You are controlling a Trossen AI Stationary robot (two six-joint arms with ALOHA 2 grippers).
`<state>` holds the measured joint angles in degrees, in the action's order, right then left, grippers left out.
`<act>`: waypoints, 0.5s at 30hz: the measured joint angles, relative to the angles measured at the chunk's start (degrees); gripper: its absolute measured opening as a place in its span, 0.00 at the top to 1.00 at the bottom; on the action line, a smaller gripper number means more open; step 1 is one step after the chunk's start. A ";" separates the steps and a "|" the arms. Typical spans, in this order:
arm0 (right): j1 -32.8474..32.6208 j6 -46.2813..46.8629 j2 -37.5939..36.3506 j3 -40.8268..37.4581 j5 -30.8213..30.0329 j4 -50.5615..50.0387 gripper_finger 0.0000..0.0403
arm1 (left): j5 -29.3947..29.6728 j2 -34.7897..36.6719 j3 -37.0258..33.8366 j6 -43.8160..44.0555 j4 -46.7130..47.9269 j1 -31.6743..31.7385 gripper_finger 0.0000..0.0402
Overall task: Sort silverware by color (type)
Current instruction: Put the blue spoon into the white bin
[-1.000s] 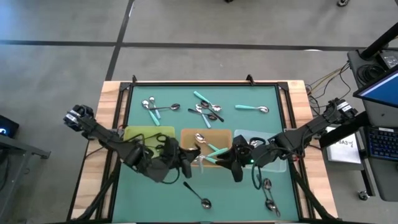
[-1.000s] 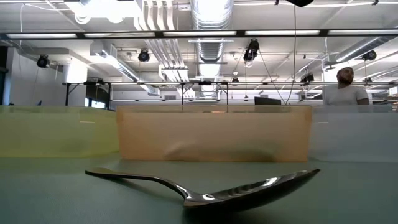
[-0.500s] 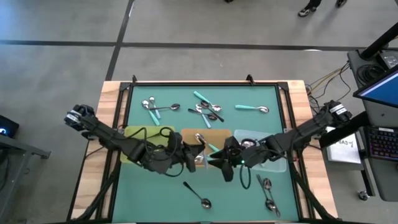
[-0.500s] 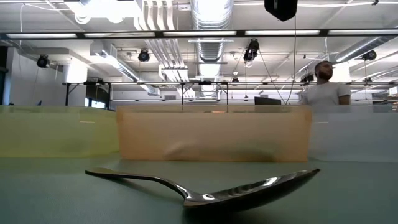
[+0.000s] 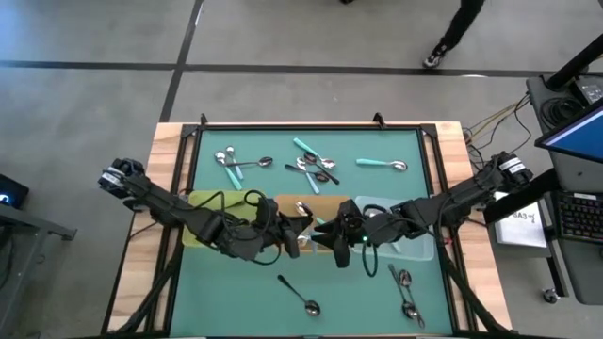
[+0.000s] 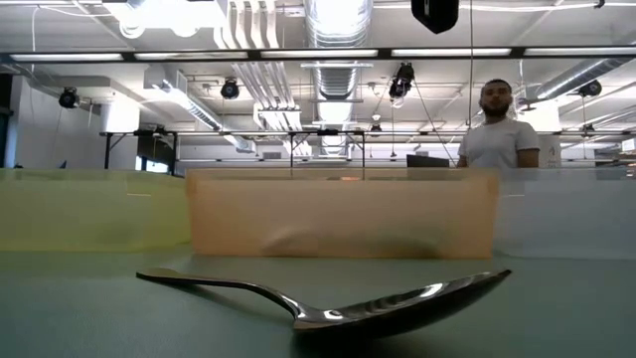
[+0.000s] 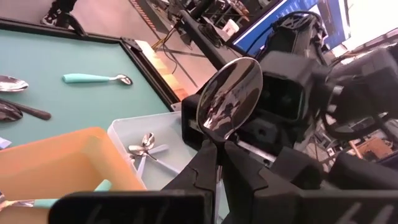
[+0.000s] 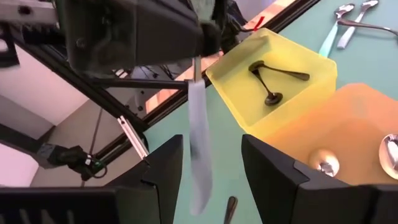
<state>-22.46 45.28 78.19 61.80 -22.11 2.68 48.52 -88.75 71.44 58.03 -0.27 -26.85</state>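
The left pincer (image 5: 294, 229) gripped a pale-handled spoon (image 7: 229, 96) by its neck above the orange tray (image 5: 285, 203), handle dangling between the spread fingers (image 8: 277, 168) of the right pincer (image 5: 334, 237), which held nothing. A handover looked likely; if the right closed off-centre or the left let go early, the spoon could drop into the wrong tray. Only the right wrist view showed two black spoons (image 8: 270, 78) in the yellow tray (image 8: 236, 102); the low view showed just one spoon (image 6: 338, 298) lying on the table (image 6: 99, 318).

One camera looks straight down on my whole green tabletop (image 5: 236, 282). Another sits at its surface, close behind a shiny metal spoon (image 6: 328, 298), facing the room. My wrist cameras face each other closely; all share the translucent orange tray (image 5: 287, 202).
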 joint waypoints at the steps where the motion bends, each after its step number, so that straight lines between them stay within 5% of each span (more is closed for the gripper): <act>1: 0.02 -0.02 0.00 0.00 0.00 0.34 0.62 | -0.01 -0.17 0.00 -0.02 -0.03 0.10 1.00; 9: 0.36 -2.02 0.00 0.00 0.02 2.30 0.65 | -0.19 -1.01 0.70 -1.40 -0.65 1.11 1.00; 15: 1.24 -3.17 0.00 0.02 0.02 2.19 0.81 | -0.68 -1.01 2.53 -4.74 -0.65 1.57 1.00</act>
<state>-21.22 42.10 78.19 61.82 -22.08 4.87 47.84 -89.76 73.97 53.29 -0.92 -25.28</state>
